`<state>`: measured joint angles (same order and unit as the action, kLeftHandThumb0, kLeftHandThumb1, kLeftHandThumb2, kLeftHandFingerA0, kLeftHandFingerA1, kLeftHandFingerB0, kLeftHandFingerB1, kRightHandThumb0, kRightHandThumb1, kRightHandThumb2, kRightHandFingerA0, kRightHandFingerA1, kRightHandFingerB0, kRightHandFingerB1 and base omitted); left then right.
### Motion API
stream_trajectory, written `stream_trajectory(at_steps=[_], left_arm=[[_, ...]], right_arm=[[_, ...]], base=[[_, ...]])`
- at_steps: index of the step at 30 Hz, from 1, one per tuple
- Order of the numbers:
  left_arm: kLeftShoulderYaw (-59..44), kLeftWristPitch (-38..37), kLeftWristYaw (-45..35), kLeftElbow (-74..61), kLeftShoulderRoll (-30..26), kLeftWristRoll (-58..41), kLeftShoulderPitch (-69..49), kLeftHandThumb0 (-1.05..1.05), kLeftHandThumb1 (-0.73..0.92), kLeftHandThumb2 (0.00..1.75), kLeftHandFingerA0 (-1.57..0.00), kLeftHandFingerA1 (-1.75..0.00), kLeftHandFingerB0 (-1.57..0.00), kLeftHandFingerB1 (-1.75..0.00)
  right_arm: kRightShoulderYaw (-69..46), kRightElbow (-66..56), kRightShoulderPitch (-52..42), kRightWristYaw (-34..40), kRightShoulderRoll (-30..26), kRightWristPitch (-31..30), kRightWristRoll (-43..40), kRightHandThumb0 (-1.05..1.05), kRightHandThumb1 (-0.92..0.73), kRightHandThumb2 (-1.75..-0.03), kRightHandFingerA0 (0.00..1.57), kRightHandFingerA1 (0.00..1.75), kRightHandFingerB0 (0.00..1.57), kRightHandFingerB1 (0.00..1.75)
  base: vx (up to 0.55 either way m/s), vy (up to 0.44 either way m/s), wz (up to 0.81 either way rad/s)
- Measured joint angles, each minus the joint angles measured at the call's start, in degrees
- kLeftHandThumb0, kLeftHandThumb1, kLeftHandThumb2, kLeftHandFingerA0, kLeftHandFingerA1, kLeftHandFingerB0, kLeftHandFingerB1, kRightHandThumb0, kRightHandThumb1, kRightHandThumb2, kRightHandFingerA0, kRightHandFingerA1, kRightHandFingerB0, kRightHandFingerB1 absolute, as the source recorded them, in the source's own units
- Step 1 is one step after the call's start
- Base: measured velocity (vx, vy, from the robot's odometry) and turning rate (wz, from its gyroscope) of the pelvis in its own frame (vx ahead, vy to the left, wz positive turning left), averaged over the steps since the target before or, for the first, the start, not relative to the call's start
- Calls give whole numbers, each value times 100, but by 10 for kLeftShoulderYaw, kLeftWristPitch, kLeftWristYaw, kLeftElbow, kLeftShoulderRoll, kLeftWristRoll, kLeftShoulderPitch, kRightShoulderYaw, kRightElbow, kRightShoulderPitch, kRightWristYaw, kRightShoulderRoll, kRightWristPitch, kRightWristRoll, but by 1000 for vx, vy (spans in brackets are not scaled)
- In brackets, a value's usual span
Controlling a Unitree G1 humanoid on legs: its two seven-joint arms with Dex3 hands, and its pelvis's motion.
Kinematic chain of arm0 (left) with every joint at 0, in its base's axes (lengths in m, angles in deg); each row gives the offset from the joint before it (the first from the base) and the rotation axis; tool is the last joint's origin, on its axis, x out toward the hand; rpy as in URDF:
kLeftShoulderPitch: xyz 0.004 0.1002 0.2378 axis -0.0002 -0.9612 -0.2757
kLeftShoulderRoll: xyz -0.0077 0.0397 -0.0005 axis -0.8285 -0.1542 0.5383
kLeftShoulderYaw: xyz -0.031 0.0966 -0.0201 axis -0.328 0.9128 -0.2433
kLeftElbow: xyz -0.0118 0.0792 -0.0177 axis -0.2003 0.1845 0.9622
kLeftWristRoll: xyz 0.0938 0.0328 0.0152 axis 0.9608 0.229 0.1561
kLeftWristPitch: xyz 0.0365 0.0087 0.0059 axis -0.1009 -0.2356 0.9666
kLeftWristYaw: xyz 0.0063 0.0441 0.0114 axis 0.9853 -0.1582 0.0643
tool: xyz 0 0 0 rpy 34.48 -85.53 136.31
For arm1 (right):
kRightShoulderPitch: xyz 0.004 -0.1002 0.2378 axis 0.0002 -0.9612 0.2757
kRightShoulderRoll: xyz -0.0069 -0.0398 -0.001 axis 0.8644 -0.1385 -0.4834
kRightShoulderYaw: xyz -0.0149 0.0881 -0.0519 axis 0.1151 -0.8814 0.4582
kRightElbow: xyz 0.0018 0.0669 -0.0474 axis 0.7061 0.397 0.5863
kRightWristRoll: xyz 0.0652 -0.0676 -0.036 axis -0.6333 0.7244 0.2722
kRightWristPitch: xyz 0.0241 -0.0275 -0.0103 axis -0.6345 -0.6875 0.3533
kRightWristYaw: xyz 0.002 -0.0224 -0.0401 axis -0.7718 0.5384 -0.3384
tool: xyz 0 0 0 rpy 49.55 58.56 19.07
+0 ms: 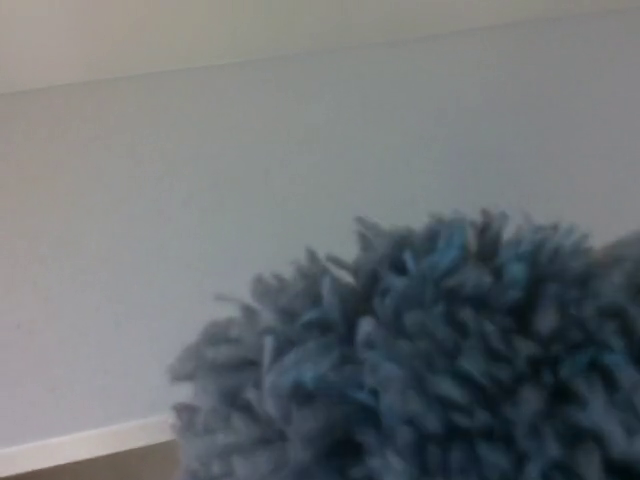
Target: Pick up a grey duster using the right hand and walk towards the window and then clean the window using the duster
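A fluffy grey-blue duster head (430,360) fills the lower right of the head view, very close to the camera and blurred. Its shaggy strands reach from the bottom edge up past the picture's middle height. Behind it spreads a flat pale grey-blue pane or wall surface (250,200); I cannot tell which. Neither of my hands shows, and the duster's handle is hidden below the picture.
A pale band (150,40) runs across the top, slanting slightly upward to the right. A white ledge or frame strip (80,445) crosses the bottom left corner, with a darker strip beneath it.
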<state>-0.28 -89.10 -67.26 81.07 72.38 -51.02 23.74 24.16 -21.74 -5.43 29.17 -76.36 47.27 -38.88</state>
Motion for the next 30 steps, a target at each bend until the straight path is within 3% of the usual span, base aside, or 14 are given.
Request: stream_trajectory(at_steps=[1, 2, 5, 6, 7, 9, 10, 11, 12, 13, 14, 22, 23, 30], left_arm=[[0, 1, -1, 1, 0, 0, 2, -16, 65, 87, -94, -121, -81, -90], [-2, 1, -1, 1, -4, 0, 1, -18, 65, 84, -100, -121, -85, -92], [-7, 1, -1, 0, -15, -2, -1, -19, 65, 82, -101, -120, -84, -93], [-8, 1, 0, 0, -17, -2, 0, -17, 65, 82, -100, -121, -84, -94], [-8, 1, 0, 1, -18, -2, 1, -17, 65, 82, -100, -121, -84, -94], [-6, 1, 2, 1, -18, -1, 6, -16, 65, 82, -99, -121, -85, -95], [-5, 1, 2, 1, -18, 0, 9, -17, 67, 80, -99, -120, -85, -94], [-4, 1, 3, 1, -18, 0, 11, -17, 67, 80, -99, -120, -85, -94], [-4, 1, 3, 1, -18, 0, 11, -17, 67, 84, -100, -122, -84, -93], [-4, 1, 3, 1, -17, 0, 12, -21, 71, 77, -95, -123, -82, -92], [-4, 1, 3, 1, -17, 0, 11, -20, 71, 76, -92, -123, -81, -93], [-2, 1, 6, 1, -12, 1, 10, -18, 67, 82, -95, -125, -82, -97], [-1, 1, 6, 1, -11, 1, 11, -21, 70, 75, -98, -123, -84, -95], [0, 1, 7, 1, -11, 1, 10, -20, 68, 75, -93, -126, -82, -94]], right_arm=[[-19, -7, -7, -8, 0, 5, -7, -30, -58, -143, 120, 175, 92, 160], [-39, -12, -14, -15, -2, 13, -15, -29, -54, -138, 104, 175, 73, 175], [-98, -14, -21, -30, -12, 31, -35, -32, -56, -138, 105, 175, 71, 175], [-115, -14, -19, -34, -17, 37, -42, -24, -52, -141, 121, 175, 90, 156], [-137, -15, -7, -41, -26, 41, -48, -24, -52, -141, 121, 175, 90, 156], [-162, -15, 34, -50, -39, 41, -40, -22, -49, -143, 109, 175, 76, 175], [-170, -15, 66, -57, -48, 37, -27, -21, -48, -140, 110, 175, 81, 128], [-175, -15, 87, -62, -53, 33, -16, -21, -48, -140, 110, 175, 81, 128], [-177, -15, 99, -65, -57, 30, -9, -14, -51, -128, 110, 175, 76, 73], [-179, -14, 122, -71, -68, 24, 5, -26, -53, -119, 127, 139, 77, 75], [-179, -13, 134, -73, -74, 20, 13, -22, -49, -115, 105, 175, 78, 65], [-177, 33, 260, -92, -135, -5, 97, -32, -60, -104, 108, 173, 83, 70], [-176, 38, 274, -94, -140, -8, 107, -33, -55, -101, 101, 175, 88, 103], [-147, 103, 420, -119, -191, -26, 179, -29, -46, -97, 104, 175, 86, 108]], base=[[25, 177, -24], [21, 162, -3], [-17, 105, -2], [111, 29, 3], [128, 11, -2], [49, -16, 7], [37, -70, 9], [-1, -88, 19], [-55, -97, 12], [-12, -102, 8], [-6, -101, 8], [2, -11, 0], [0, 0, 0], [0, 0, 0]])
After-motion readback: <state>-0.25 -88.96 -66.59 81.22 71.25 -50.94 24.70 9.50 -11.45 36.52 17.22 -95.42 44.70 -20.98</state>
